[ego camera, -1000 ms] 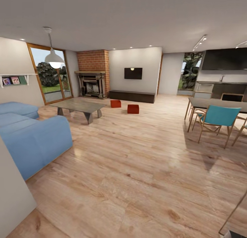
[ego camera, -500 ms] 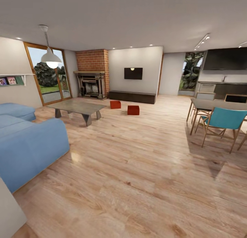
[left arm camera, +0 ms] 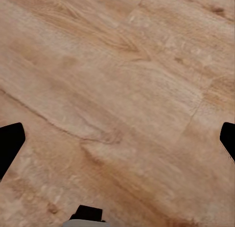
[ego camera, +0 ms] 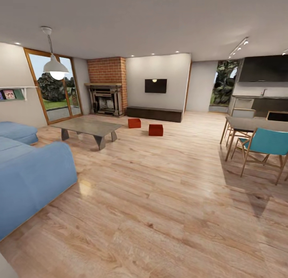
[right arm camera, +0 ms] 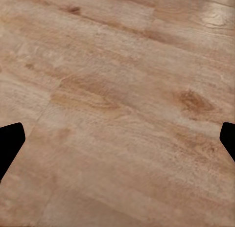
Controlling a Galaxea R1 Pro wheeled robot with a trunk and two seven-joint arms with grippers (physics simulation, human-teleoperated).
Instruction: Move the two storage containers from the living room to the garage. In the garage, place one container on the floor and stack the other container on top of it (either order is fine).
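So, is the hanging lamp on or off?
On. The bulb under the hanging lamp glows bright white.

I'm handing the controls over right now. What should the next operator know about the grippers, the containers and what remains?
Left gripper and right gripper: both open, empty, over bare wood floor.
Two storage containers: on the floor far ahead, near the long dark cabinet, apart from each other.
Done: nothing picked up.
Left: drive up, fetch both, carry them to the garage, stack one on the other.
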